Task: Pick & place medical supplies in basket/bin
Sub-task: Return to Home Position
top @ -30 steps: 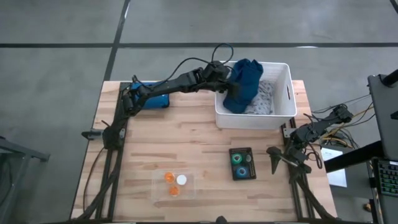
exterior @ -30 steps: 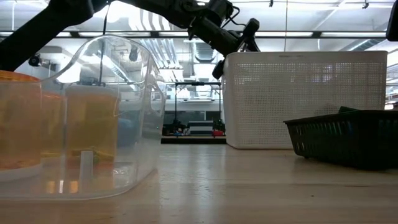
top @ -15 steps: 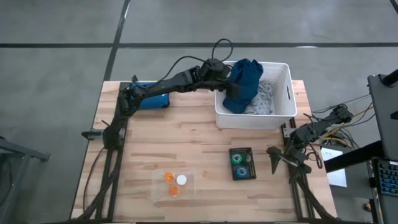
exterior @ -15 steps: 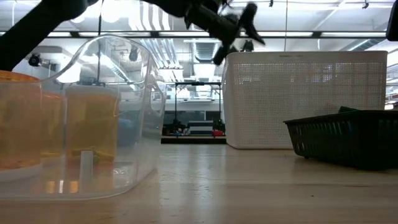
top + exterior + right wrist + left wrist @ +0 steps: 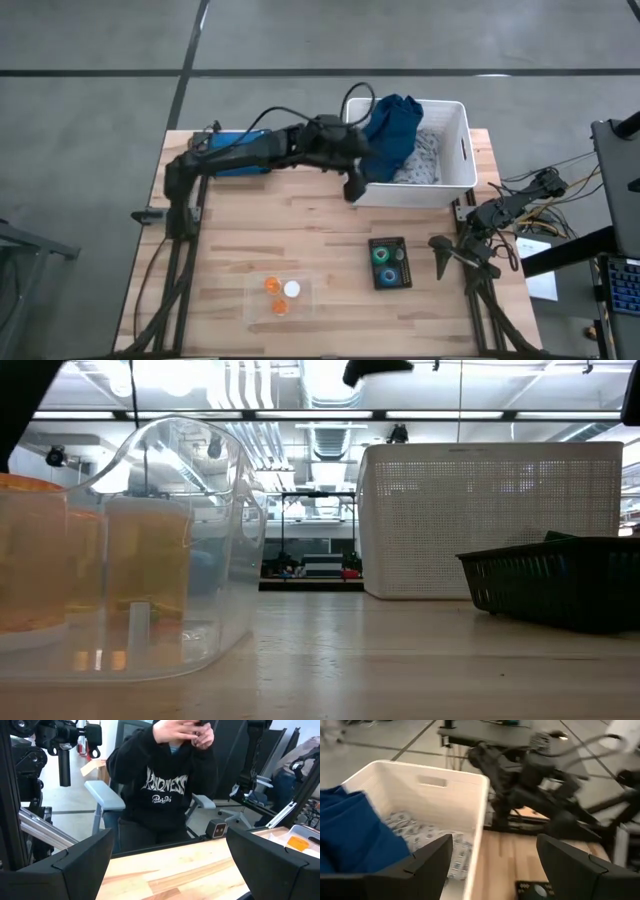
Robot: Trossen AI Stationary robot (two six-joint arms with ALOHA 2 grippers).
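The white bin [image 5: 410, 194] stands at the table's far right. A dark blue cloth [image 5: 393, 135] lies heaped in the bin's left half, and a pale patterned cloth [image 5: 426, 160] lies on the bin's floor. Both cloths show in the left wrist view too, dark blue [image 5: 350, 837] and patterned [image 5: 415, 832]. My left gripper [image 5: 352, 187] hovers open above the bin's near left corner, holding nothing. Orange and white caps [image 5: 281, 293] sit in a clear tray. Green and blue tape rolls [image 5: 388, 262] lie in a small black basket. My right gripper [image 5: 441, 260] waits open at the right edge.
A flat bright blue pouch [image 5: 232, 160] lies under my left arm at the far left. The clear tray [image 5: 150, 550] and the black basket [image 5: 560, 585] stand near the front. Beyond the table a person in a black hoodie [image 5: 167, 785] sits on a chair.
My left gripper has drawn back from the dark blue cloth in the bin's left half toward the table's near edge, rising and rolling its wrist, open all the while. The blue cloth stays heaped in the bin.
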